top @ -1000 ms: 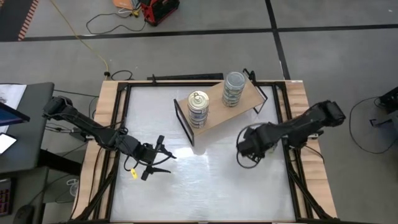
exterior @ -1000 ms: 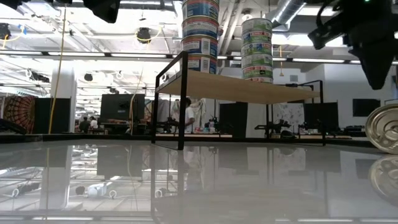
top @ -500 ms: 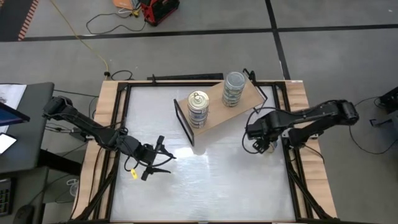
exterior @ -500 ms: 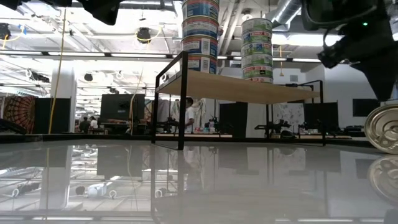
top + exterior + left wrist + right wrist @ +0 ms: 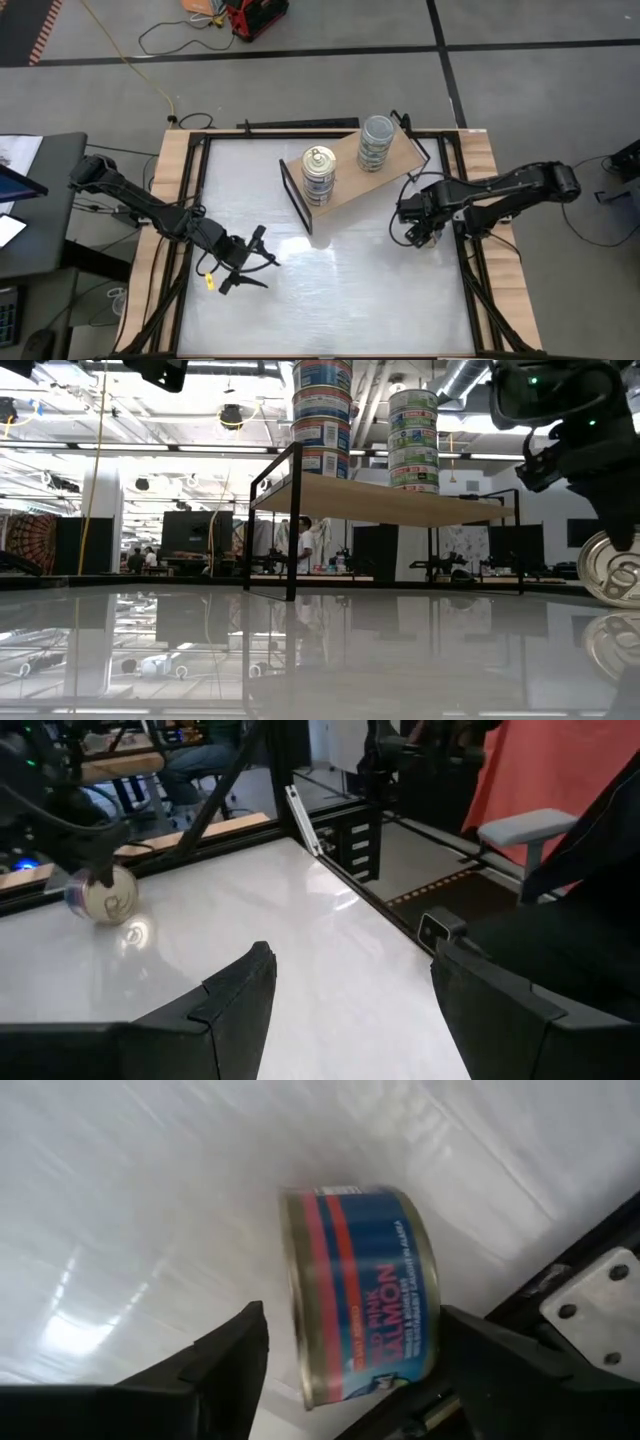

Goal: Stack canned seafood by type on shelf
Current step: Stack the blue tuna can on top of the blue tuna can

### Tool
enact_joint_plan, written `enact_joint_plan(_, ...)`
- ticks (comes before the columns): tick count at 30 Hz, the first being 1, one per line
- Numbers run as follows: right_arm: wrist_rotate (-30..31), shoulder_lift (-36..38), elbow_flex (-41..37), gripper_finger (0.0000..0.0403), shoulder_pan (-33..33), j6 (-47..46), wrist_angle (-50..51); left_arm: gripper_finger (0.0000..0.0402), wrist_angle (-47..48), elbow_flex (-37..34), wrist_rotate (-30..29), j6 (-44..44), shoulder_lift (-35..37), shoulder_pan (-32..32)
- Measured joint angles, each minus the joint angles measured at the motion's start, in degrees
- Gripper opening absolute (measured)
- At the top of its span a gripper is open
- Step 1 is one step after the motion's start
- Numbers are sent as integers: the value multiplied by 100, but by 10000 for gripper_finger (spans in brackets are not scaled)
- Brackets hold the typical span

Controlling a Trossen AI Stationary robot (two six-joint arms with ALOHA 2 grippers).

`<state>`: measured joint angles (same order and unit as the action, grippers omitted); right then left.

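The shelf (image 5: 352, 172) stands at the table's far middle, with two stacks of canned seafood on it: a gold-lidded stack (image 5: 318, 172) and a grey-topped stack (image 5: 376, 142). One blue-and-red salmon tin (image 5: 360, 1310) lies on its curved side on the white table by the right edge, its round lid (image 5: 615, 568) facing the low camera. My right gripper (image 5: 420, 232) points down over it, open, with a finger on either side of the tin. My left gripper (image 5: 250, 266) hovers open over the table's left part with nothing between its fingers (image 5: 340, 1010).
The table's black frame rail (image 5: 590, 1295) runs close beside the lying tin. The same tin (image 5: 108, 898) and the right arm show far off in the left wrist view. The shelf's black legs (image 5: 292, 525) stand toward the far side, and bare white tabletop (image 5: 330, 290) lies near.
My right gripper has moved toward the table's right edge and come down over the lying tin, tipping to point straight down. My left gripper has swung a little toward the near edge without leaving its place. The tin has shifted a little and the stacks have kept still.
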<state>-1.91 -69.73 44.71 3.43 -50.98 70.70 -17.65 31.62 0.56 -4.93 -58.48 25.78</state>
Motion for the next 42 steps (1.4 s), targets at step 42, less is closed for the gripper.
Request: enact_joint_plan(42,-385,232,122,214,1020,498,-6082,290,-2611,1084,-4295,-7898,-2944,791)
